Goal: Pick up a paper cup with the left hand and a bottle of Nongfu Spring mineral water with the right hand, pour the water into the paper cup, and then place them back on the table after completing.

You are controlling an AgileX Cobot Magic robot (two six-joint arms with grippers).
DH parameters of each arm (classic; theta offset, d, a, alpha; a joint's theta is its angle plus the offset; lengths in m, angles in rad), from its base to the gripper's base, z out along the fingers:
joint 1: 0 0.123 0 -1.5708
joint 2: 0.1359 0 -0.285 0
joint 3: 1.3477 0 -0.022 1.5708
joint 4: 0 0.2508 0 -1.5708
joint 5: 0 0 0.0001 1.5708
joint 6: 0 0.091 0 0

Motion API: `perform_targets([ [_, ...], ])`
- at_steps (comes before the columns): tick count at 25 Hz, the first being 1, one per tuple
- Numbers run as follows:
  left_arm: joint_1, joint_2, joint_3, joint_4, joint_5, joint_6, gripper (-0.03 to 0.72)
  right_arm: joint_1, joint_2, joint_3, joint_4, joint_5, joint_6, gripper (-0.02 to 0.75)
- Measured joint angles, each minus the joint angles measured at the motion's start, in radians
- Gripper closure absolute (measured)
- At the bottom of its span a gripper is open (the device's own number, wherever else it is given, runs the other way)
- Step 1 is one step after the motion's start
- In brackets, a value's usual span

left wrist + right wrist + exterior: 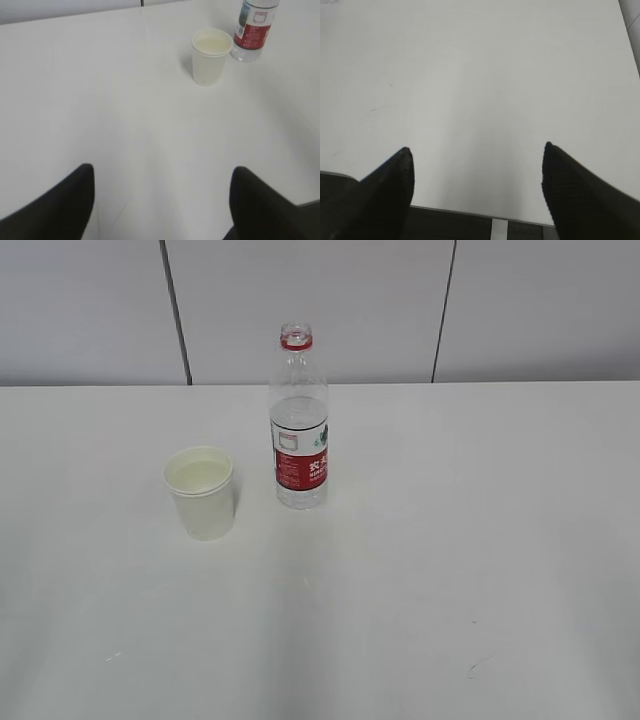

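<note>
Paper cup [201,491] stood mid-table [480,570] just left of the uncapped bottle [299,420], both grippers, left hand [161,200] and right hand [476,190], spread wide and empty; cup looked light, crushable, take mid-wall gently; bottle heavier, slick, grab at label.
</note>
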Motion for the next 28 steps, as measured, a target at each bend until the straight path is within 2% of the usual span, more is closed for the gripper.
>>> perform_targets([
  [9, 0.0, -0.023, 0.0, 0.0, 0.003, 0.0, 0.184, 0.165, -0.038, 0.0, -0.008, 0.002, 0.0, 0.15],
  [22, 0.0, -0.023, 0.0, -0.003, 0.004, 0.0, 0.188, 0.171, -0.078, 0.002, -0.041, 0.002, 0.033, 0.15],
  [28, 0.0, -0.023, 0.0, -0.003, 0.004, 0.0, 0.188, 0.171, -0.078, 0.002, -0.076, -0.004, 0.17, 0.15],
])
